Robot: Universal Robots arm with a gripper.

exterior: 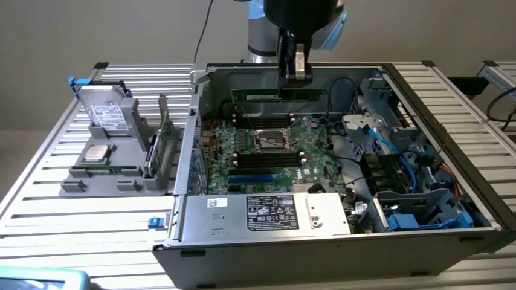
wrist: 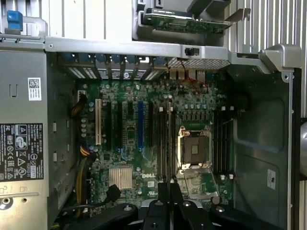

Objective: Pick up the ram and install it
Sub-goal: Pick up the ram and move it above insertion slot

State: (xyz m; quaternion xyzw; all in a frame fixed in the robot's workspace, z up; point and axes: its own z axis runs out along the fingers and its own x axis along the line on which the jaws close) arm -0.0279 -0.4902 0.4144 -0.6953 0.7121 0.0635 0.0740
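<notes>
The ram (exterior: 274,95), a long thin green stick with a pale label, hangs level over the open computer case (exterior: 451,181). My gripper (exterior: 294,81) is shut on its top edge, coming straight down from above. The stick is held high above the black memory slots (exterior: 262,116) on the near side of the CPU socket (exterior: 272,140). In the wrist view my fingers (wrist: 163,191) are pressed together over the green motherboard (wrist: 124,143), between the CPU socket (wrist: 194,151) and a bank of black memory slots (wrist: 163,139). A second bank of slots (wrist: 223,139) lies on the socket's other side.
A grey power supply (exterior: 266,211) fills the case's near end. Blue cables and drive cages (exterior: 403,181) crowd the exterior view's right. Outside the case, on the exterior view's left, a grey holder (exterior: 113,175) carries a silver hard drive (exterior: 105,115) and a green card (exterior: 165,139).
</notes>
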